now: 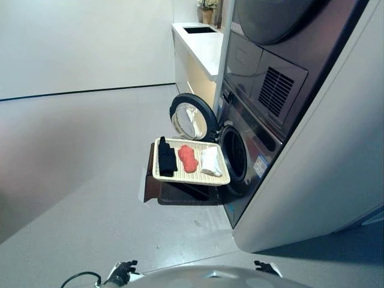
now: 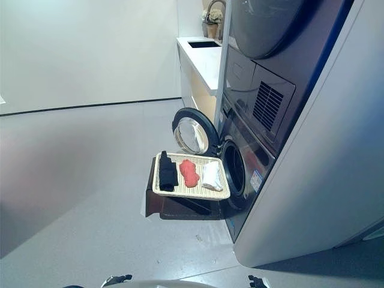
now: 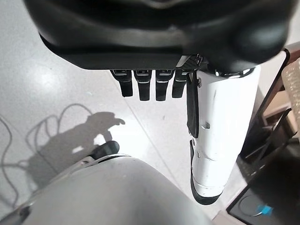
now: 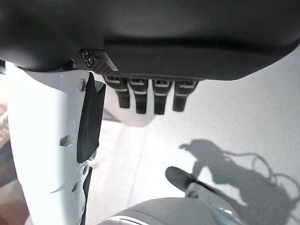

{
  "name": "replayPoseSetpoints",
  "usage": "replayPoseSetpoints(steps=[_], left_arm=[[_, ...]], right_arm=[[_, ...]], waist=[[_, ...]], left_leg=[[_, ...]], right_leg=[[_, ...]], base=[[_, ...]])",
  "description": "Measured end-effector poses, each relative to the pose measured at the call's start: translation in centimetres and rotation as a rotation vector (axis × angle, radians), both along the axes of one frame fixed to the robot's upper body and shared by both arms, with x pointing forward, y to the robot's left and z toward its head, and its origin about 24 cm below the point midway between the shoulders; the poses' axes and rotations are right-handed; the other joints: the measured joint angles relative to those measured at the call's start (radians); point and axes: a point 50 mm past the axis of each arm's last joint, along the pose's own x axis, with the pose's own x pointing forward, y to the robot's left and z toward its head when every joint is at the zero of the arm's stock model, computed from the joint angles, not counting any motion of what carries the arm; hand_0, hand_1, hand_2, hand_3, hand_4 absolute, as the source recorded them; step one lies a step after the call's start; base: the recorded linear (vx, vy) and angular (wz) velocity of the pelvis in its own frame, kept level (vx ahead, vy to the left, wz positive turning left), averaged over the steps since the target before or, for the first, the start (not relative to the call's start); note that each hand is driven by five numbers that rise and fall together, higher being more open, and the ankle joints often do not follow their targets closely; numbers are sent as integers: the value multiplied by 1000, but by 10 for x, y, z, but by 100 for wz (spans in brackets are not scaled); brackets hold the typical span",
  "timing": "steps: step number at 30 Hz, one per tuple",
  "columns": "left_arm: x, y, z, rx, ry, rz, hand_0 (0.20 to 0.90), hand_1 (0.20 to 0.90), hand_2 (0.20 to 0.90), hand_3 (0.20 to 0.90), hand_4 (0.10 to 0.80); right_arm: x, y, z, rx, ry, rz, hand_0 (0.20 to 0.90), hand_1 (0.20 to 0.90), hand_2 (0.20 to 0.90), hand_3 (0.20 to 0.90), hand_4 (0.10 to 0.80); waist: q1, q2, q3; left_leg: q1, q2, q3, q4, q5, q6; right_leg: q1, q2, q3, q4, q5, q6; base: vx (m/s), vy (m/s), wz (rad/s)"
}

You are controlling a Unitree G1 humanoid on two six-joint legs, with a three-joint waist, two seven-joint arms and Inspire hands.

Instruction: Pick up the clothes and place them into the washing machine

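Your clothes lie in a row on a ribbed, cream rectangular tray (image 1: 221,178): a black garment (image 1: 166,157), a crumpled red garment (image 1: 188,158) and a folded white garment (image 1: 210,161). The tray rests on a dark stand (image 1: 180,192) just before the glossy washing machine (image 1: 255,144), whose round glass door (image 1: 191,117) stands open. Your left hand (image 3: 150,84) and right hand (image 4: 150,98) hang low with straight fingers, holding nothing. A white bench (image 1: 201,45) stands beyond.

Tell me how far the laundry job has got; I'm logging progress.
Done: the washing machine door stands open. In hand: nothing; the left robot hand and right robot hand hang low with straight fingers, empty. Left: everything. The black cloth, red cloth and white cloth all lie on the tray before the drum opening.
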Motion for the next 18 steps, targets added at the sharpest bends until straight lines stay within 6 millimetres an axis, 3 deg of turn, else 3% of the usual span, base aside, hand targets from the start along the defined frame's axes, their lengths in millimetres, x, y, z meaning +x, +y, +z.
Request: replayPoseSetpoints(steps=[4, 5, 8, 11, 12, 14, 16, 18], left_arm=[[17, 2, 3, 7, -36, -9, 900, 900, 900, 900, 800], [23, 0, 3, 6, -47, -13, 900, 900, 900, 900, 800], [23, 6, 4, 23, -41, -12, 900, 900, 900, 900, 800], [21, 9, 4, 38, -33, -11, 900, 900, 900, 900, 800], [19, 8, 4, 37, -29, -7, 900, 900, 900, 900, 800], [20, 8, 3, 48, -22, 3, 900, 900, 900, 900, 800], [18, 8, 3, 51, -17, 10, 900, 900, 900, 900, 800], [16, 7, 2, 48, -14, 14, 900, 900, 900, 900, 800]], right_arm=[[10, -2, 1, 3, -28, -47, 900, 900, 900, 900, 800], [18, -3, 3, 6, -53, -81, 900, 900, 900, 900, 800], [22, 0, 3, 30, -73, -96, 900, 900, 900, 900, 800], [27, 7, 2, 60, -96, -109, 900, 900, 900, 900, 800], [27, 7, 2, 62, -97, -114, 900, 900, 900, 900, 800], [33, 10, 3, 77, -119, -130, 900, 900, 900, 900, 800], [35, 13, 3, 86, -129, -140, 900, 900, 900, 900, 800], [32, 14, 3, 91, -127, -158, 900, 900, 900, 900, 800]], waist=[[-4, -14, 55], [-6, -12, 88], [-14, -22, 90], [-44, -30, 96], [-52, -28, 95], [-87, -17, 107], [-110, -19, 115], [-115, -23, 102]], left_leg=[[9, -20, -17, -1, -10, 34], [21, -20, -24, 0, -6, 44], [33, -29, -51, 0, -9, 68], [23, -29, -92, 4, -7, 85], [21, -30, -102, 4, -7, 85], [19, -25, -130, 5, -21, 70], [41, -25, -149, 4, -44, 52], [76, -18, -184, -1, -86, 20]], right_leg=[[-82, -27, 1, 186, -34, 17], [-122, -32, 1, 293, -34, 17], [-201, -43, 13, 431, -52, 7], [-230, -25, 31, 343, -61, 7], [-231, -21, 32, 299, -59, 10], [-234, -13, 51, 60, -4, 48], [-238, -19, 51, -26, 46, 56], [-233, -29, 24, -2, 36, 53]], base=[[95, 140, 1], [144, 107, 11], [234, 30, 4], [290, -62, 21], [390, -77, 28], [425, -95, 30], [300, -91, 31], [343, -149, 56]])
